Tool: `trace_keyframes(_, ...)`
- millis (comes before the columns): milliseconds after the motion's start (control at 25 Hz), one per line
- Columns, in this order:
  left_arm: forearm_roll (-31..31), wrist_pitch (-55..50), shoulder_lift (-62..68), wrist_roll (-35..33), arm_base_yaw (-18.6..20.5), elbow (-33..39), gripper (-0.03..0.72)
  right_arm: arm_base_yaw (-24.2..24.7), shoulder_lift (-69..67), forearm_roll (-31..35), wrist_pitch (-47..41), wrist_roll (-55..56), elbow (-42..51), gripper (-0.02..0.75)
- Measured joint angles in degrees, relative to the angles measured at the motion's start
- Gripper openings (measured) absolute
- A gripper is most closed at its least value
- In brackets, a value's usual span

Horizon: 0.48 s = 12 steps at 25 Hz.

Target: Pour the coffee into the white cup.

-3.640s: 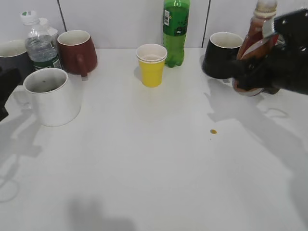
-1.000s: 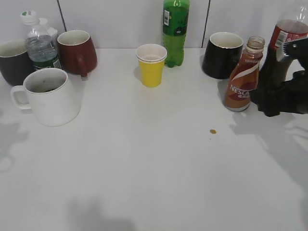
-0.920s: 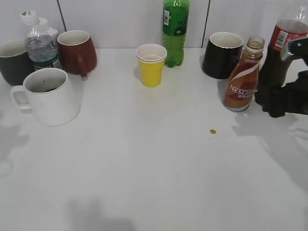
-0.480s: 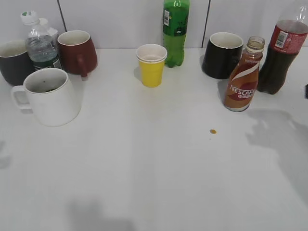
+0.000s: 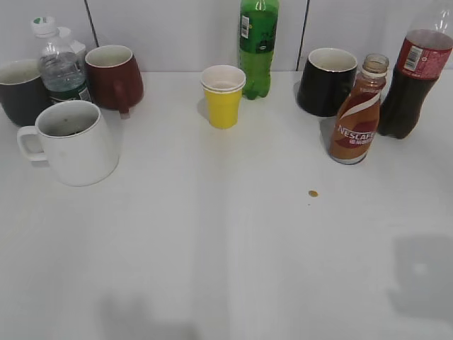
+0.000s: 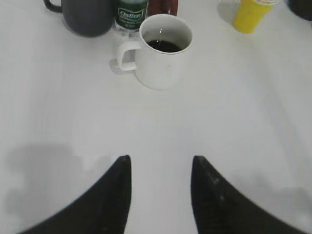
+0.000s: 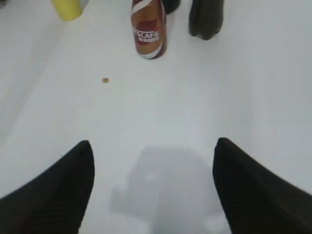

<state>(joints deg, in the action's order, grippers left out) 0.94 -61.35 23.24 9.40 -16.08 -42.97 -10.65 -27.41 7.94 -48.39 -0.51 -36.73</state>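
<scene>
Left wrist view: glossy white cup point(image 6: 163, 53) holds dark coffee point(image 6: 163, 46).

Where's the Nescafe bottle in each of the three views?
Exterior view: the Nescafe bottle stands upright at right, between the black mug and the cola bottle.
Left wrist view: not in it.
Right wrist view: top centre, only its lower part in frame, ahead of the open right gripper.
Shared landmark: the small brown spot on the table, exterior and right wrist.
</scene>
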Motion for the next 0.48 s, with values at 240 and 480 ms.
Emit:
trace_keyframes(240, -0.05, -4.05, -12.07, -1.83, 0.0, 1.63, 0.315, 0.0, 13.48, -3.43, -9.5, -0.12, 0.06, 0.591)
trace_keyframes(480, -0.27, -7.26, -22.21, -3.46, 0.0, 7.38, 0.315, 0.0, 22.63, -6.3, -12.42, 0.51, 3.19, 0.591)
